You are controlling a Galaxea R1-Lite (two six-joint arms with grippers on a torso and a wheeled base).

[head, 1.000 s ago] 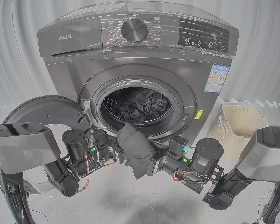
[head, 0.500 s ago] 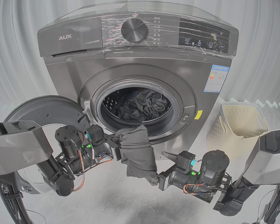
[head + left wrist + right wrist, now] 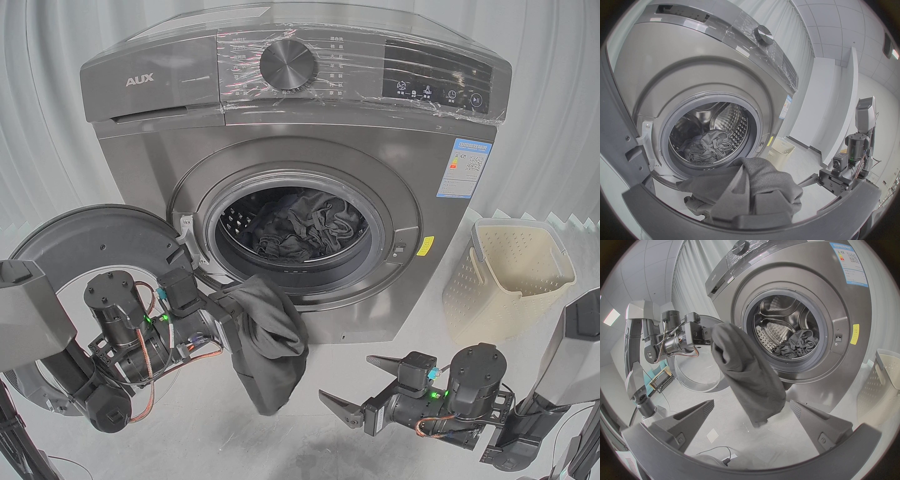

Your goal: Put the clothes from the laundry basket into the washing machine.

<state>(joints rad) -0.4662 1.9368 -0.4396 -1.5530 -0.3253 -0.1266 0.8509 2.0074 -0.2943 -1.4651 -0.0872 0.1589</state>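
my left gripper [image 3: 232, 305] clamps the dark garment [image 3: 272, 344]; right gripper [image 3: 345, 377] wide, empty. i'd lift its tail over the drum mouth [image 3: 315, 282].

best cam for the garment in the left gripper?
Right wrist view: the garment hangs full-length from the left gripper. Head view shows it from above, foreshortened; left wrist view, just the bunched top.

— What sort of place is this?
— A lab or test room set up as a laundry corner. A washer [image 3: 300, 125] stands on a bare grey floor [image 3: 219, 431] with a basket [image 3: 519, 269] beside it.
— Why not a home?
— White curtains [image 3: 37, 125] hang all round. The ceiling [image 3: 831, 18] is office tile with a light panel [image 3: 611, 317], and plastic film [image 3: 350, 69] covers the washer's panel.
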